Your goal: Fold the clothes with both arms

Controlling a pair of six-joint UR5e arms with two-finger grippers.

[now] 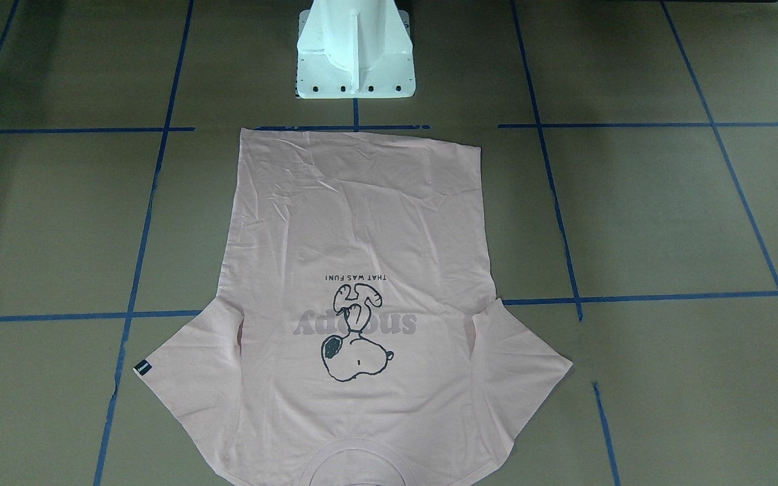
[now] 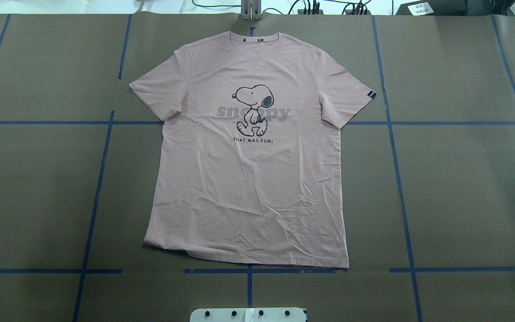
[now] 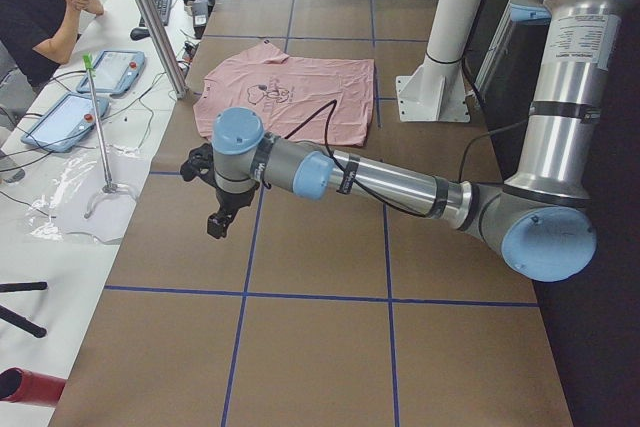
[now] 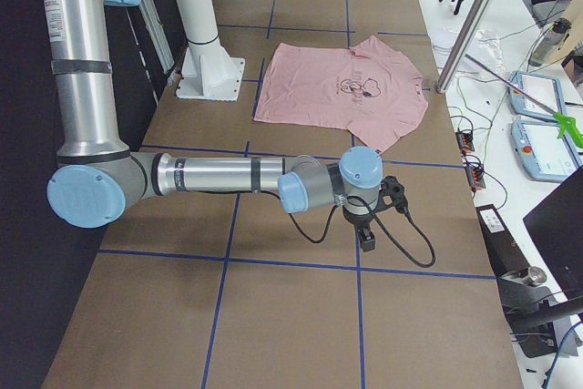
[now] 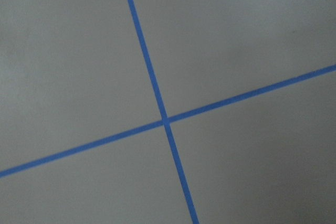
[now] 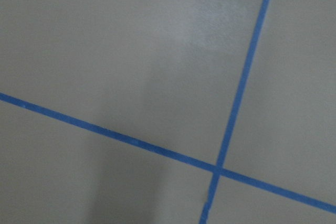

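Over the brown worktop (image 2: 463, 188), one at each end, we are hanging our left gripper (image 3: 218, 219) and right gripper (image 4: 366, 241), both pointing down and gripping nothing; we cannot tell how wide either is standing. Between them, well apart from both, the pale pink T-shirt (image 2: 248, 179) is lying flat, print up, its collar pointing away from our white base (image 1: 355, 61).

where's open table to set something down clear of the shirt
Wide bare table on both sides of the T-shirt, out to the table ends; the left gripper and right gripper hang over those ends. Tightest is the strip between the T-shirt and the white pedestal base.
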